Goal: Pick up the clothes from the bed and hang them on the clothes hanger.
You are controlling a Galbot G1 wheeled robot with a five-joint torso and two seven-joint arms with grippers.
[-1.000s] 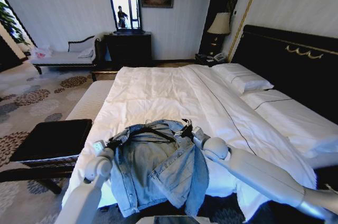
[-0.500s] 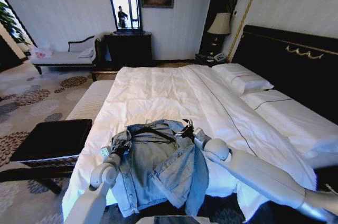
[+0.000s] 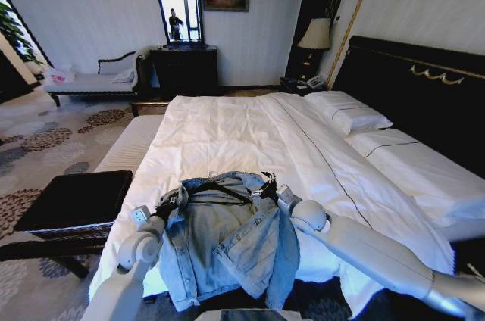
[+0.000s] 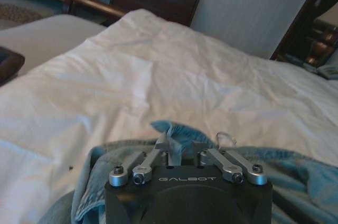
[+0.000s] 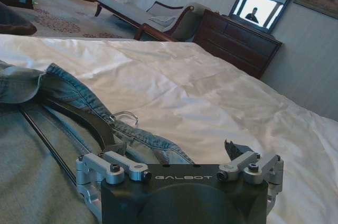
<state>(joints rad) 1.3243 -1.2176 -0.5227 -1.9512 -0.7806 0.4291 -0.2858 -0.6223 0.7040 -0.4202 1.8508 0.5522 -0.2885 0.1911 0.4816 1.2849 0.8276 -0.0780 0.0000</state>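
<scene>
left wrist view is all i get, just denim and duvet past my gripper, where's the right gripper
Observer: The right gripper is at the far shoulder of the jacket, on the side nearer the headboard.
Operator: open or shut
Observer: Open, with its fingers wide apart in the right wrist view.
Operator: and the hanger
Observer: The black hanger lies inside the jacket's collar, between the right gripper and the left gripper.
</scene>
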